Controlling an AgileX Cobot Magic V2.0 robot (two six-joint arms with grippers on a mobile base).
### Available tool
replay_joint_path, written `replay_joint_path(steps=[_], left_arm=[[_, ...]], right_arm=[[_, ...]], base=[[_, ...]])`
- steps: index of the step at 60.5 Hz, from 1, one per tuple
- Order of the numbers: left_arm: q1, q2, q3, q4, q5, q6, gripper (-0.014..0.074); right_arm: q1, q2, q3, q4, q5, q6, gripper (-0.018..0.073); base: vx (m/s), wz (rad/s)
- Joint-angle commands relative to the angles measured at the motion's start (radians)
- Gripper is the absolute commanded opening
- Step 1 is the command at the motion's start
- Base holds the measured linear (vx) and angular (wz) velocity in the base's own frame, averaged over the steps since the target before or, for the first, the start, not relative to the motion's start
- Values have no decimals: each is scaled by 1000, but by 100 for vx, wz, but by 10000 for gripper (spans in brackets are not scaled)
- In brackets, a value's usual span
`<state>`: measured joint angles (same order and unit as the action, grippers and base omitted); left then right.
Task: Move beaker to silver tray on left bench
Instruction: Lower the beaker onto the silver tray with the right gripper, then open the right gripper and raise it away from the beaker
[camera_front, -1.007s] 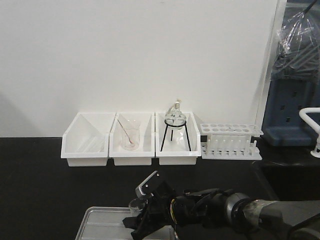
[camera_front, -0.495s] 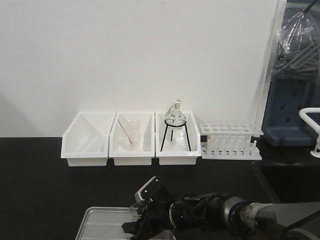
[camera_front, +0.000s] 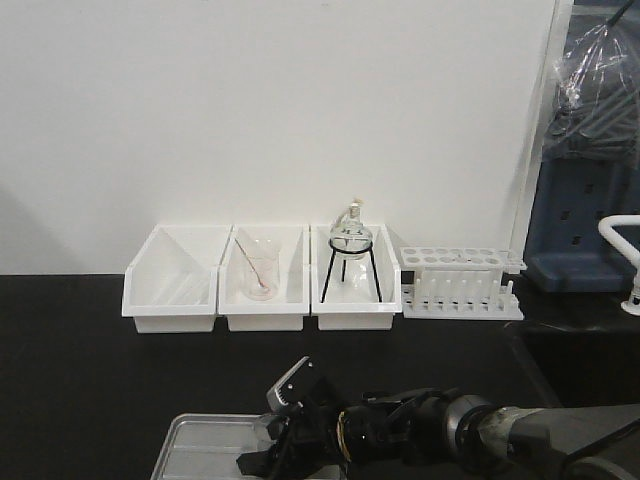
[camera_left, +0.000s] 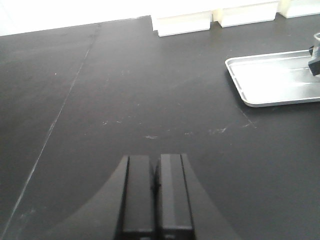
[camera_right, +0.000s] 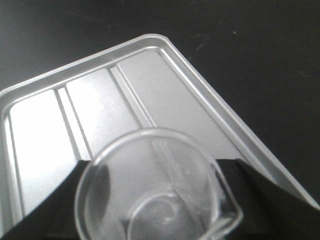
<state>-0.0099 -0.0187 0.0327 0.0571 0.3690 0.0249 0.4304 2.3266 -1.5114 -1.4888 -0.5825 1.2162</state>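
Right claw (camera_front: 283, 432) open around empty beaker (camera_right: 155, 187), over silver tray (camera_right: 100, 95), contact with tray floor unclear

A laboratory is shown: a round-bottomed flask (camera_front: 350, 236) on a tripod, a test-tube rack (camera_front: 462, 283) and white bins (camera_front: 258, 290) are lined along a black bench (camera_front: 80, 380).

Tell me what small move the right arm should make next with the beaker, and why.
Probably leave it where it is and draw the open gripper away. The right gripper is open around the beaker, which sits over the silver tray, but whether its base touches the tray floor can't be told.
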Motion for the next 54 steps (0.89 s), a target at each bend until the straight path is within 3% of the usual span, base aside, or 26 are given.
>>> replay_joint_path(steps=[1,33,45,54], left_arm=[[-5,-7,20,-3,-81,-2,1],[-5,-7,20,-3,-81,-2,1],[-5,-7,20,-3,-81,-2,1],[-5,-7,20,-3,-81,-2,1]], right_arm=[[-4,-75,-26,26,-31,-11,594],[-4,-263,-26,4,-17,1,578],[-5,-431,-13,-23,-147,149,474],[-4,-584,49,-186,-146,327,314]], base=[[0,0],[0,0],[0,0],[0,0]])
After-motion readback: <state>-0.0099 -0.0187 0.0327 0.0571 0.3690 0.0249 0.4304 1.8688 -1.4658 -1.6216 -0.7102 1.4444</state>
